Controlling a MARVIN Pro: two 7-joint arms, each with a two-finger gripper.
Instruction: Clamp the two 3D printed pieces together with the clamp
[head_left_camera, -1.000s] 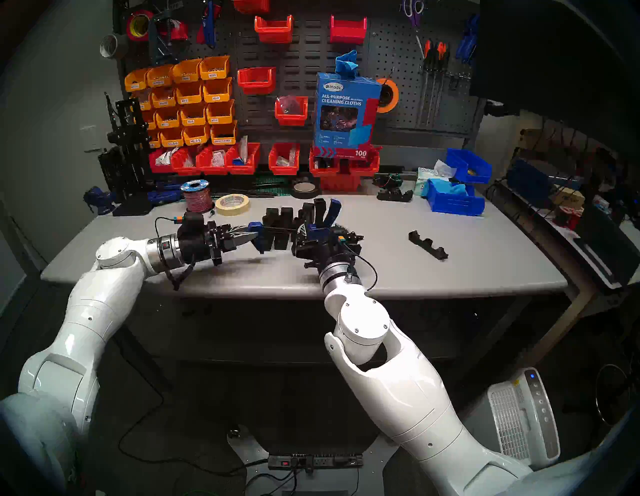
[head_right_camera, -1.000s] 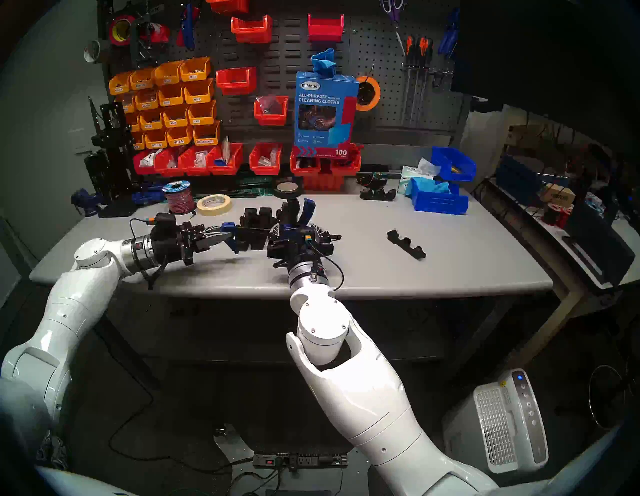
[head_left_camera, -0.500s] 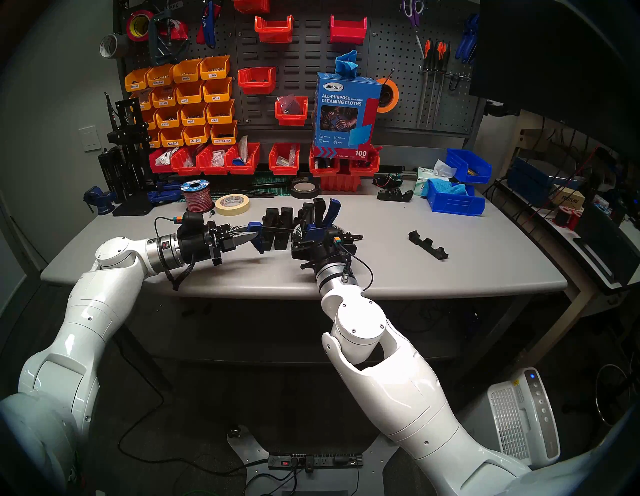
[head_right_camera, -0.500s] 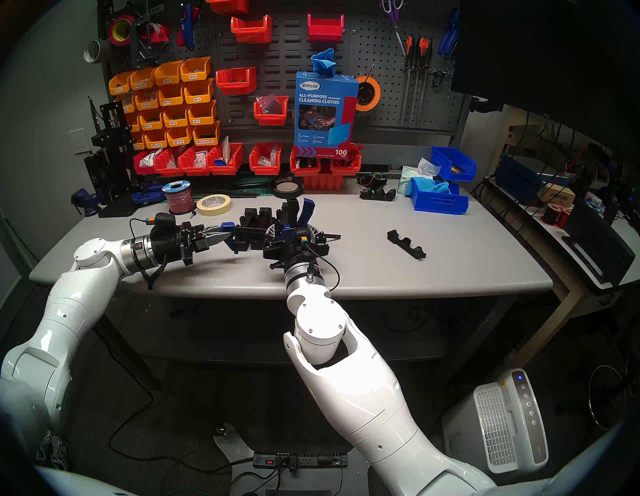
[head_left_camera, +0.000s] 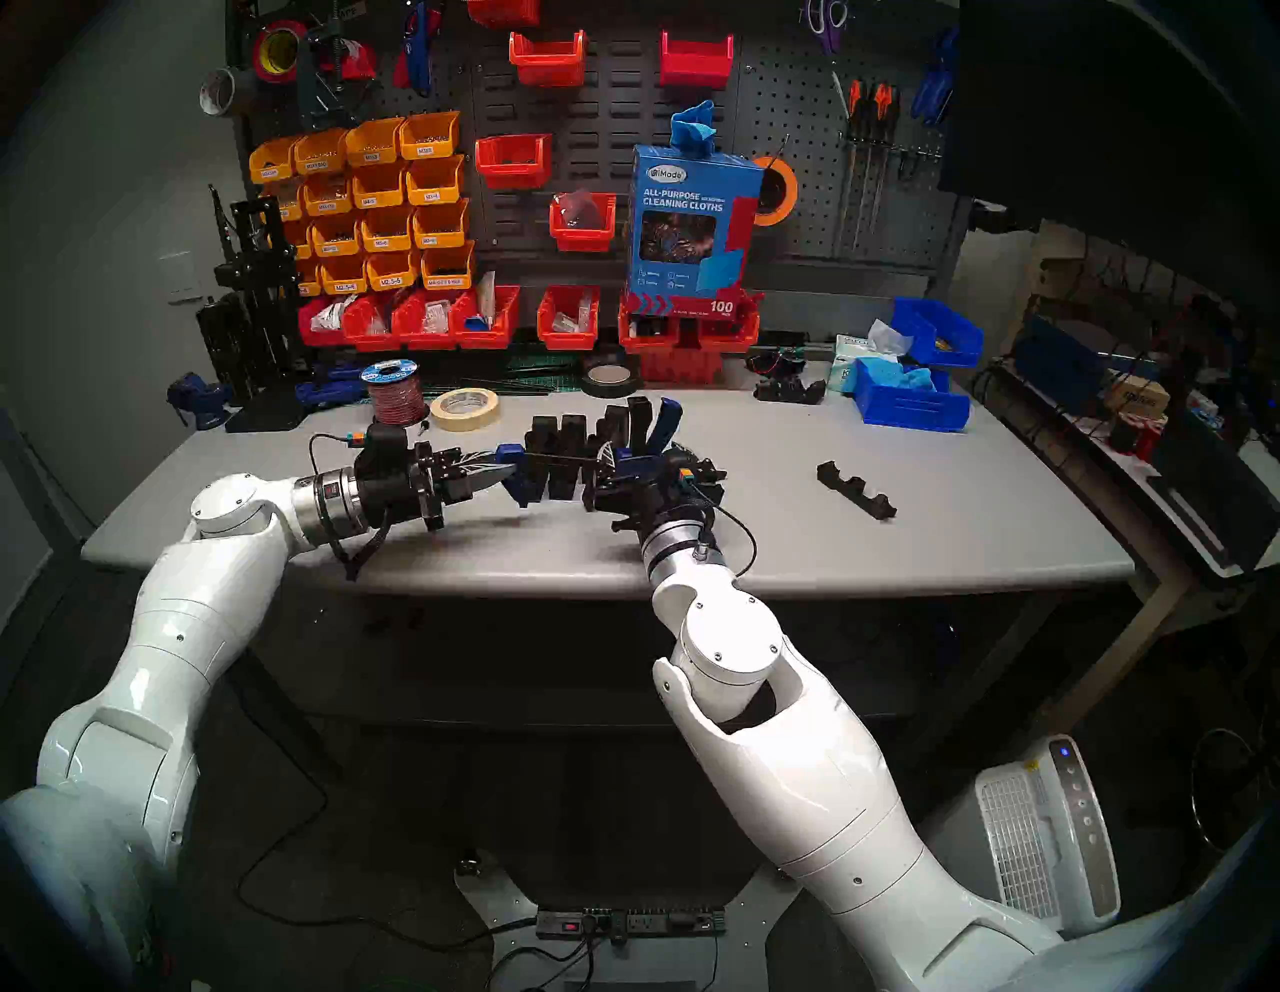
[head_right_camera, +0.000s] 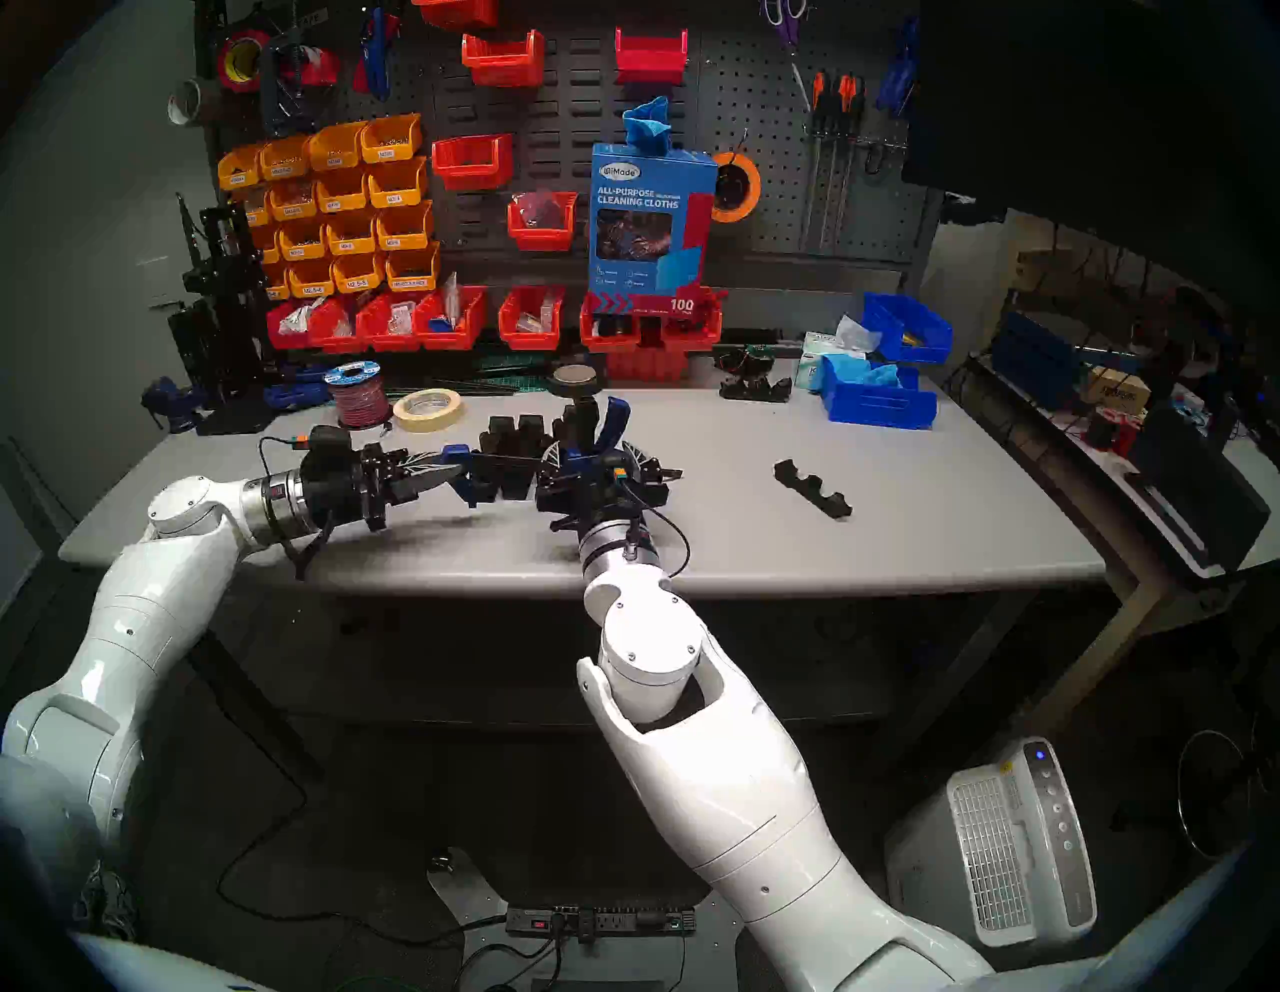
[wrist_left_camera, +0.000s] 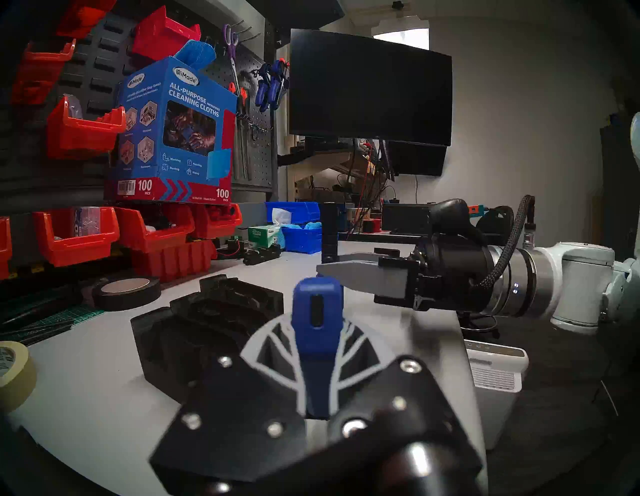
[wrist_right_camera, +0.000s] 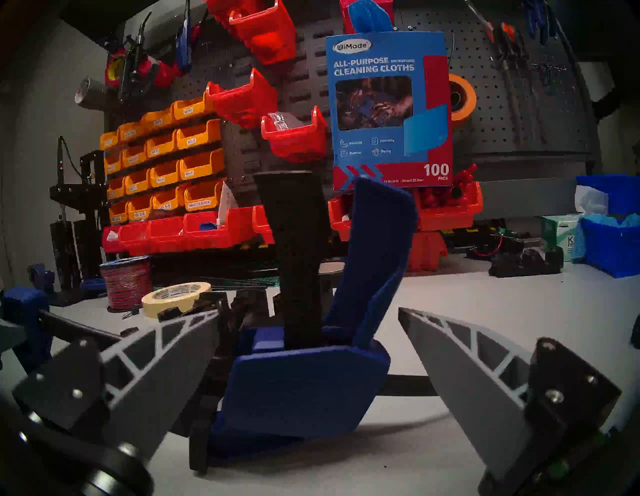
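Grey bench (head_left_camera: 796, 547) in front of a pegboard wall hung with orange and red bins; blue box of cleaning cloths (head_left_camera: 689, 228) upright on the red bins at the back. Masking tape roll (head_left_camera: 465, 409) and wire spool (head_left_camera: 395, 392) lie left of centre, and a low notched black strip (head_left_camera: 856, 500) lies well apart to the right.

The two 3D printed pieces (head_left_camera: 554, 454) stand side by side mid-bench, just behind the clamp. The clamp (head_left_camera: 627, 457) lies with its thin bar running left–right along the pieces, trigger handle pointing up and away at the right end.

Left gripper (head_left_camera: 509, 474): fingers closed onto the blue jaw at the bar's left end; the left wrist view shows that jaw pinched between them.

Right gripper (wrist_right_camera: 310, 350): fingers spread wide, one on each side of the clamp's handle body, not touching it in the right wrist view.
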